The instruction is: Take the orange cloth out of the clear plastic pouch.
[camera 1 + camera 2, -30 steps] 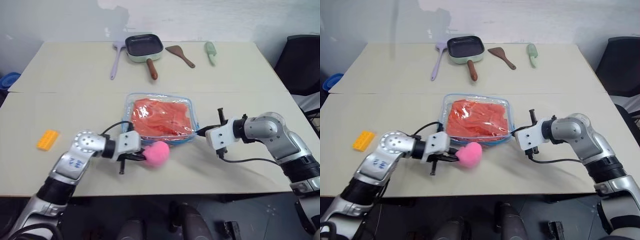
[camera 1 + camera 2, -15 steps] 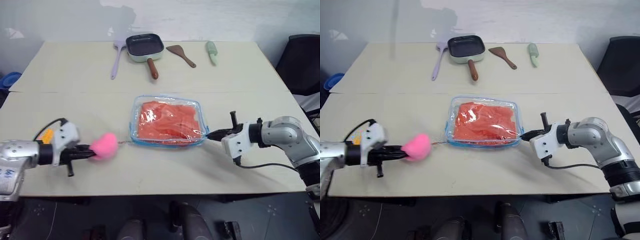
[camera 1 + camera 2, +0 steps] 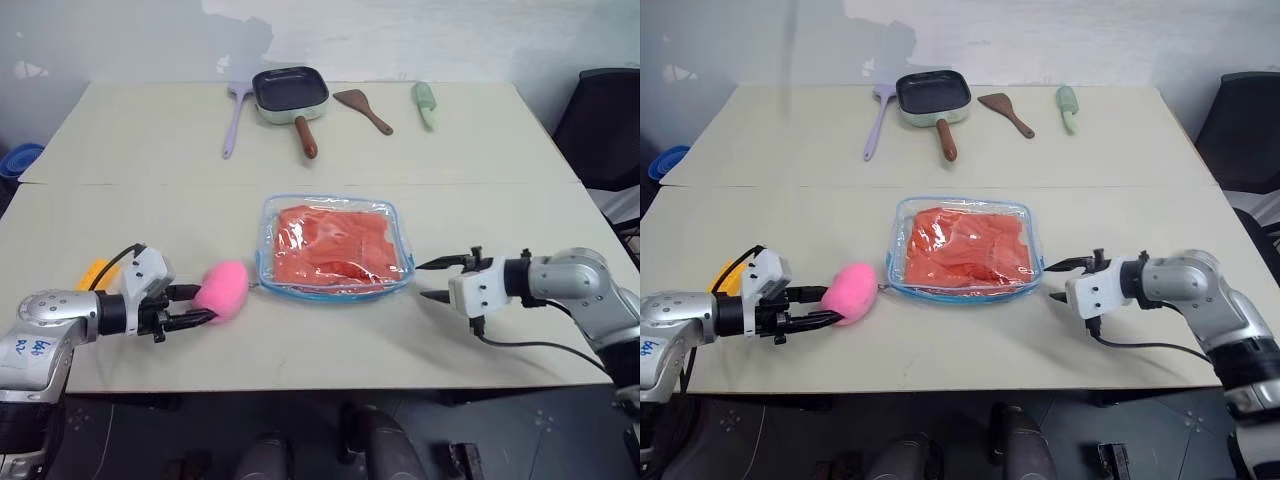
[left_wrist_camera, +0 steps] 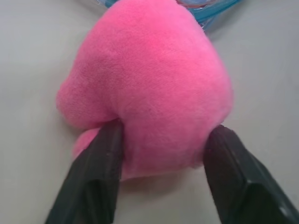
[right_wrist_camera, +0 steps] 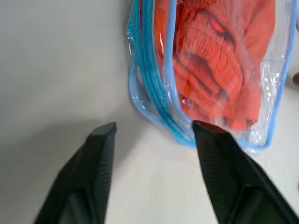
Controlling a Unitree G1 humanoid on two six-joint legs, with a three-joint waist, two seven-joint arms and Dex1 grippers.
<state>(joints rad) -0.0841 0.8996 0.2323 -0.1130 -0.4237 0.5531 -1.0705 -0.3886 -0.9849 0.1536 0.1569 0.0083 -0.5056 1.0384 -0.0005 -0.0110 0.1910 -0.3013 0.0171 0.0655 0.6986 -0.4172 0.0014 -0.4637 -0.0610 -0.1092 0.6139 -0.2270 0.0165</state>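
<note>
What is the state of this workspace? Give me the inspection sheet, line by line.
Surface: beige table, two joined tops.
Job's things: orange cloth inside the clear plastic pouch, lying flat; pink plush charm on the pouch's zip.
Clutter: yellow block, frying pan, three utensils at the far edge.
Grippers: left gripper open, fingers flanking the charm; right gripper open beside the pouch corner.
Cables: black cable from the right wrist.
Surroundings: black chair, white wall.
</note>
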